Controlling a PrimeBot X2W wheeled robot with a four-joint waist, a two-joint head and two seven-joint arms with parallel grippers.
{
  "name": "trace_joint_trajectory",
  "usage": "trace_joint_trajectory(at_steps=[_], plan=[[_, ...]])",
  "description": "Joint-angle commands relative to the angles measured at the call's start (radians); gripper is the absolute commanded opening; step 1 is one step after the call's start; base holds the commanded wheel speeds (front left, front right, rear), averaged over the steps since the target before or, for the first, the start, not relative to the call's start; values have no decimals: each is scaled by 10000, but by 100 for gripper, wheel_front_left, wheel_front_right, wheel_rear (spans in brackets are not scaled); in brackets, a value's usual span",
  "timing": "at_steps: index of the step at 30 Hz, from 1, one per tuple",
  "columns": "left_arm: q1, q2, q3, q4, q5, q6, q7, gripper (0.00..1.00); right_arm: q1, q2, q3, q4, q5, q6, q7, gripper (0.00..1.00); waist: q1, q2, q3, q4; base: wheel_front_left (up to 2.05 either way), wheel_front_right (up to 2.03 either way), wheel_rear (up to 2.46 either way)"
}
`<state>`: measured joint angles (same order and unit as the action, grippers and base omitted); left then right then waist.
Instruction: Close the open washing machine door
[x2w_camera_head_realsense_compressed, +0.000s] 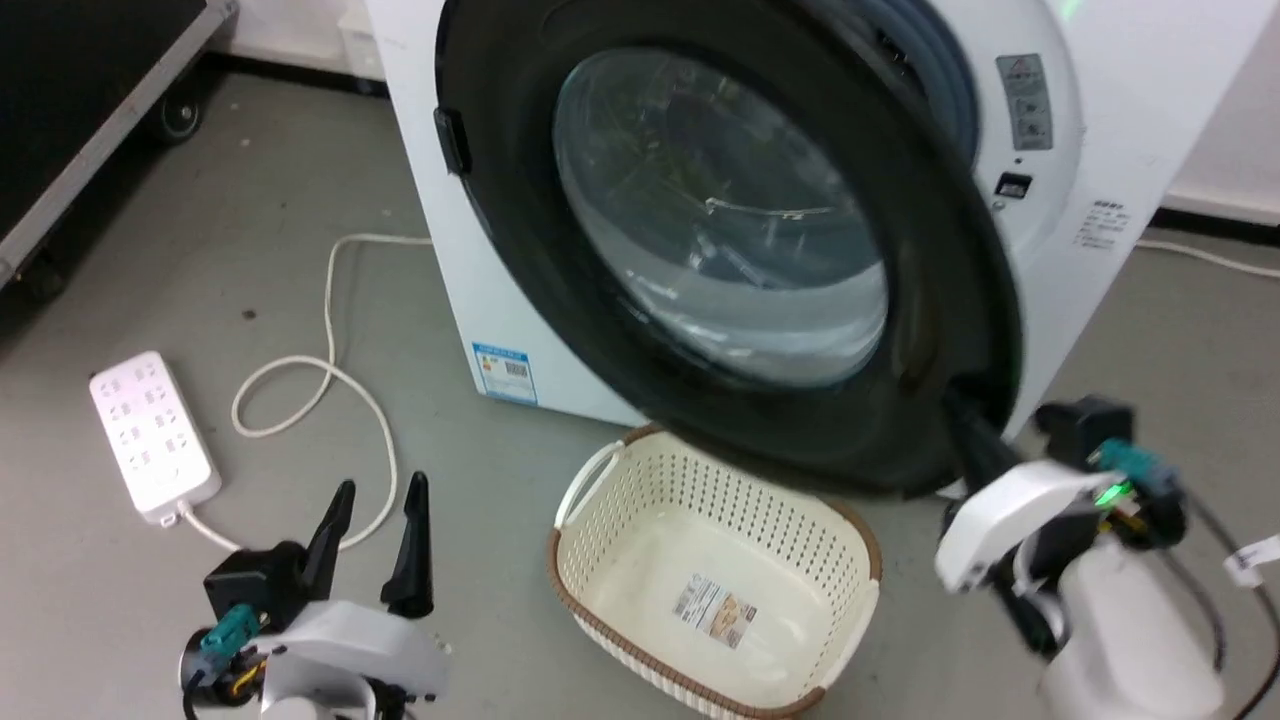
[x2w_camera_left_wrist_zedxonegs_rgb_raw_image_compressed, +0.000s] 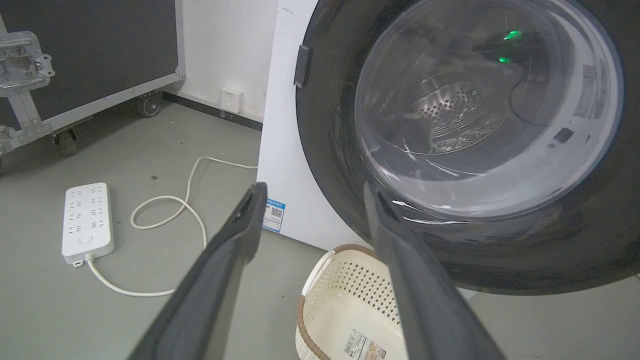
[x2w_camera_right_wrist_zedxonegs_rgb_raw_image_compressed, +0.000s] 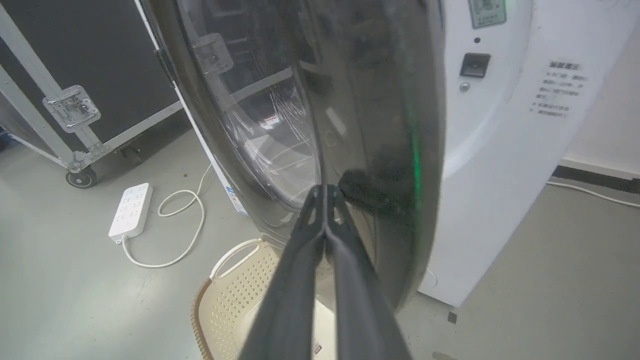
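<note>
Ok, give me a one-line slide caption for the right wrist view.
Right gripper, shut, tips against the black door, which stands ajar from the white washer.

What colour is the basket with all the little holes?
The basket is cream with a brown rim, best seen in the head view.

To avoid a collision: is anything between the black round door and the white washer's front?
Nothing visible stands between the glossy black round door and the white boxy washing machine; the cream perforated basket lies below the door.
</note>
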<state>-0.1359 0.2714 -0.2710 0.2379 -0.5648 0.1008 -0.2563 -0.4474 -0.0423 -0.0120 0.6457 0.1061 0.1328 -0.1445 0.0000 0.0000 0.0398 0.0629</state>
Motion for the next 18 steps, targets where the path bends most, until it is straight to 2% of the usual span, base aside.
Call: trace_joint_trajectory(at_steps=[1, 18], plan=[[-213, -33, 31, -44, 35, -67, -53, 100, -352, -79, -236, 67, -140, -21, -94, 0, 0, 0, 162, 84, 0, 0, 0], [-1772, -389, 137, -984, 626, -342, -54, 100, -4249, -740, -3958, 1092, -1834, -21, -438, 0, 0, 0, 2468, 761, 0, 0, 0]])
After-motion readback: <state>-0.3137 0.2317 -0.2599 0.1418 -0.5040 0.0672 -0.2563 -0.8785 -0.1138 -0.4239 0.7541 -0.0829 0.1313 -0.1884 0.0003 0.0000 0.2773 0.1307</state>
